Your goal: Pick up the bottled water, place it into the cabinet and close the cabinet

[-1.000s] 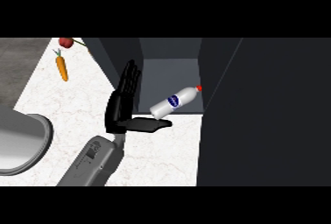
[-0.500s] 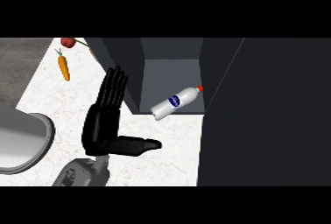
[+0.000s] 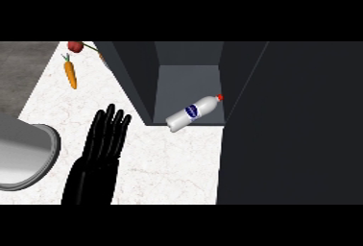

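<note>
Bottled water (image 3: 193, 112) lying on its side at the front edge of the cabinet (image 3: 186, 79) floor, red cap toward the right wall, base jutting over the tabletop (image 3: 174, 163). Blue oval label on it, writing too small to read. Left hand (image 3: 99, 151) flat and open over the tabletop, fingers straight, holding nothing. Carrot (image 3: 70, 73) near the tabletop's far left corner.

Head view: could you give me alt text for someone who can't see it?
A bottled water lies on its side at the front edge of an open dark cabinet on a white counter. A black hand, fingers straight, is at lower left; a carrot lies far left.
</note>
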